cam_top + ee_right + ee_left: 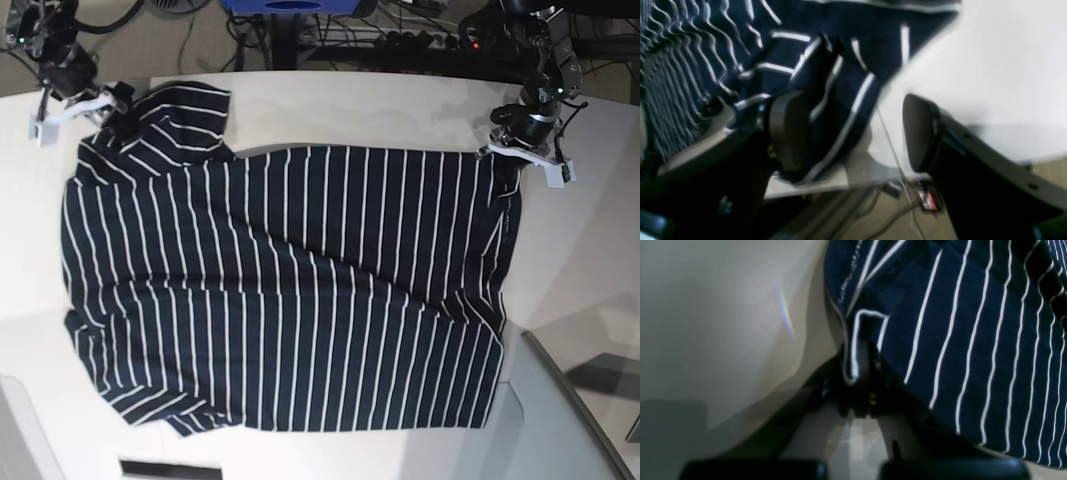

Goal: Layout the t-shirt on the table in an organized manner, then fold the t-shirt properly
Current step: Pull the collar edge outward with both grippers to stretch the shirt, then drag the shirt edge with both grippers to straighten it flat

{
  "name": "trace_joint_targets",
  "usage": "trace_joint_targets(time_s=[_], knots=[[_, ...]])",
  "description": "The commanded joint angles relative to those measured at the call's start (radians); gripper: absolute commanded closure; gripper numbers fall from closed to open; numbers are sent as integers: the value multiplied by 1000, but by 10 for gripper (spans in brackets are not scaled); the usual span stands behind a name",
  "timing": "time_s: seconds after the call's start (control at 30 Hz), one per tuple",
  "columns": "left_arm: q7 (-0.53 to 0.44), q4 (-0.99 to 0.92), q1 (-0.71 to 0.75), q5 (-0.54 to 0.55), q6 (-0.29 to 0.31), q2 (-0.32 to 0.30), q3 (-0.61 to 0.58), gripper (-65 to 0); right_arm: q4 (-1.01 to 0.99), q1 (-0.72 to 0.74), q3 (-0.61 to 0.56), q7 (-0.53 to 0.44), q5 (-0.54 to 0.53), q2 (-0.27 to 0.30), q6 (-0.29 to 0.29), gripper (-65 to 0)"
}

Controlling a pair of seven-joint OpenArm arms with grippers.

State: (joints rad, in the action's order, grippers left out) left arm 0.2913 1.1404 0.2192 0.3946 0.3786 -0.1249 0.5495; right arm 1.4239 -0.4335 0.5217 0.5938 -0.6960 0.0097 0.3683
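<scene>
We have the t-shirt [280, 290] spread on the table [400, 110], left gripper [858, 373] clamped on one far corner to hold tension, right gripper [853, 133] apart at the other.

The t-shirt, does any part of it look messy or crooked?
Yes. The t-shirt lies mostly flat on the table, but its sleeve by the right pincer is bunched, and the bottom-left corner is curled under.
</scene>
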Motion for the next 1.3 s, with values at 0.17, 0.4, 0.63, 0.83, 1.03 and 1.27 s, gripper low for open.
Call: trace_joint_targets(time_s=[0.17, 0.4, 0.63, 0.83, 1.03, 1.27], knots=[[52, -4, 10, -29, -20, -6, 2, 0, -4, -1, 2, 15, 12, 5, -5, -299], [52, -4, 10, -29, -20, -6, 2, 0, 27, -15, 15, 15, 6, -1, -5, -17], [52, -4, 10, -29, -20, -6, 2, 0, 191, -103, 15, 15, 6, -1, -15, -2], [52, -4, 10, -29, -20, -6, 2, 0, 197, -147, 16, 15, 5, -1, -16, -2], [52, -4, 13, -29, -20, -6, 2, 0, 186, -169, 19, 68, 5, -23, -16, -2], [49, -4, 23, -29, -20, -20, 2, 0, 186, -189, 142, 70, 9, -86, -18, -2]])
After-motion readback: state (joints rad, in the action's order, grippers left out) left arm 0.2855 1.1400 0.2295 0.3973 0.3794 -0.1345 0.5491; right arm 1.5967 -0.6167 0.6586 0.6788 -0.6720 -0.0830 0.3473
